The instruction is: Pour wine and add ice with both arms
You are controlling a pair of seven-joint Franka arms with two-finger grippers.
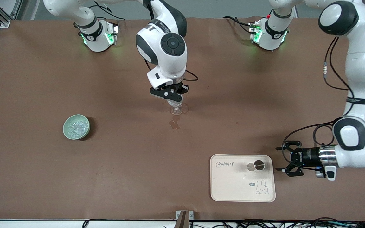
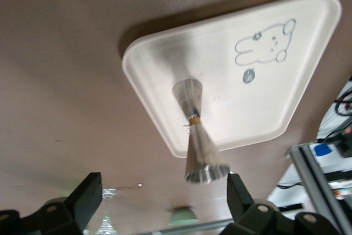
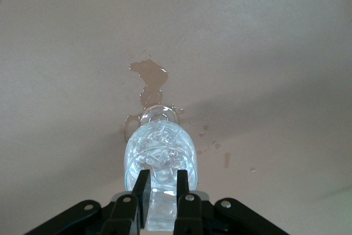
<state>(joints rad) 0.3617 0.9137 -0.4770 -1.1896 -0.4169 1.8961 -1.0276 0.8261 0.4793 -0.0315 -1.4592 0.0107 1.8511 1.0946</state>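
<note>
In the front view, the right gripper (image 1: pixel 173 95) hangs at the middle of the brown surface (image 1: pixel 43 79), directly over a clear wine glass (image 1: pixel 176 107) that stands beside a wet stain (image 1: pixel 174 123). At about eight o'clock from the glass sits a green bowl (image 1: pixel 76 126) filled with ice (image 1: pixel 75 127), toward the right arm's end. The left gripper (image 1: pixel 280 159) is raised just beside a cream tray (image 1: pixel 233 186) with a rabbit drawing; on the tray stands a metal jigger (image 1: pixel 258 165). In the left wrist view, the left gripper (image 2: pixel 165 199) is spread wide and released, the jigger (image 2: pixel 198 141) upright on the tray (image 2: pixel 159 70) beyond its fingertips and untouched. In the right wrist view, the right gripper (image 3: pixel 161 182) is nearly closed with something clear between its fingers, poised above the glass (image 3: pixel 159 152), which contains glittering ice (image 3: pixel 157 149); spilled liquid (image 3: pixel 148 81) spreads at twelve o'clock from the glass.
</note>
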